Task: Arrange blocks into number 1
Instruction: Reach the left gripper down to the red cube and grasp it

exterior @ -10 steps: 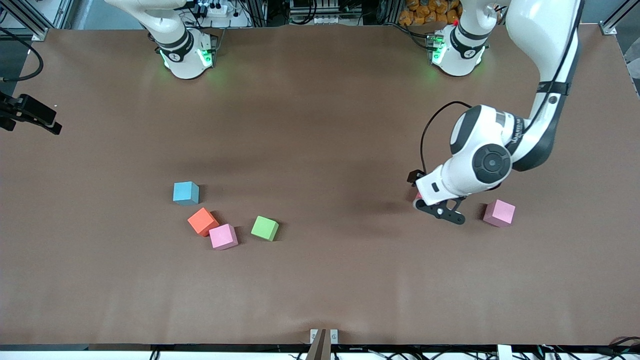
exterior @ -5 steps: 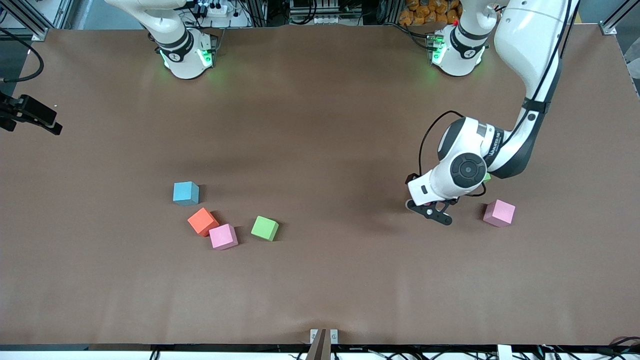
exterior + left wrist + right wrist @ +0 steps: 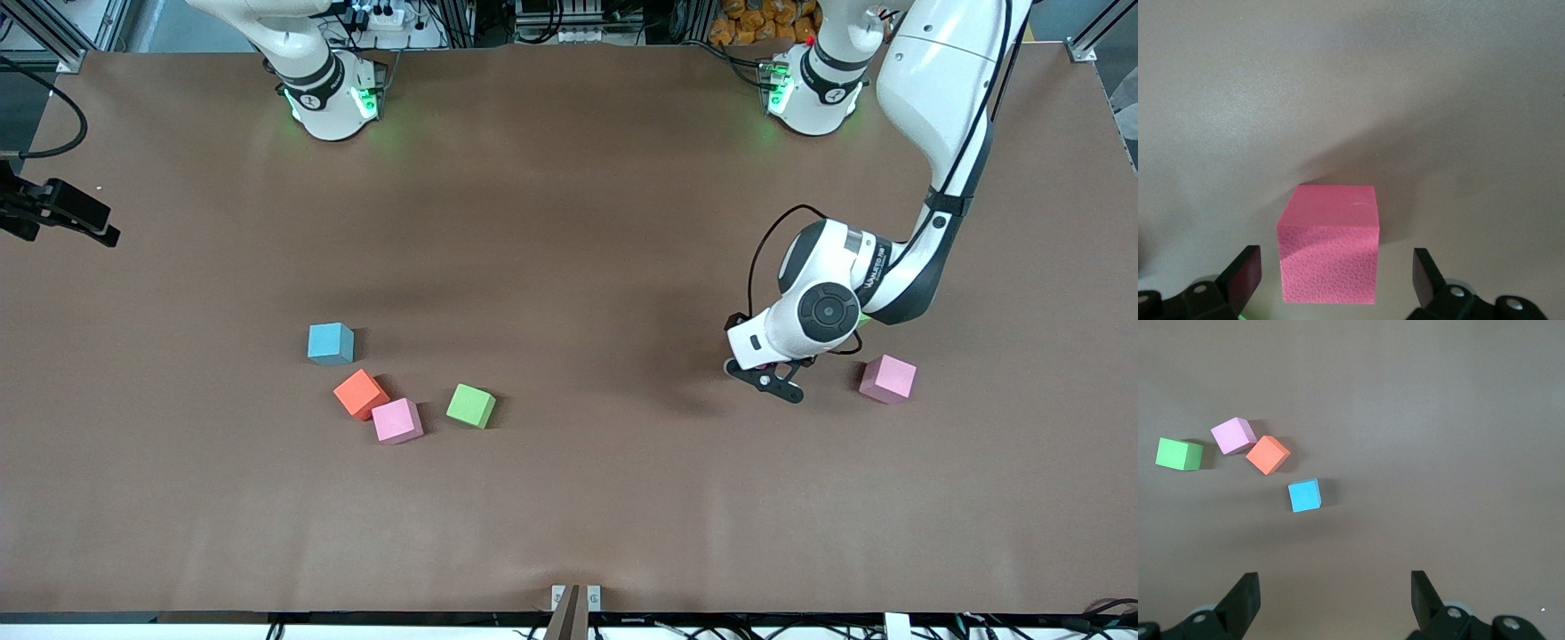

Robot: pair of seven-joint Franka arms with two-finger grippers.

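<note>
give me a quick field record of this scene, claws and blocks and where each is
left claw: open, low over the table at the left arm's end, fingers above the red-pink block, not closed on it
right claw: open, raised high, waiting, holding nothing
pink block by left arm: on the table beside the left claw
cluster toward right arm's end: light blue block, orange block, pink block, green block
contact: orange and pink appear to touch
number 1: not yet formed

Plain matte brown tabletop [image 3: 569, 222] fills nearly the whole view. Along its upper edge: aluminium frame struts [image 3: 53, 31], cables and a white power strip [image 3: 382, 16]. Lighting even, shadows soft.
</note>
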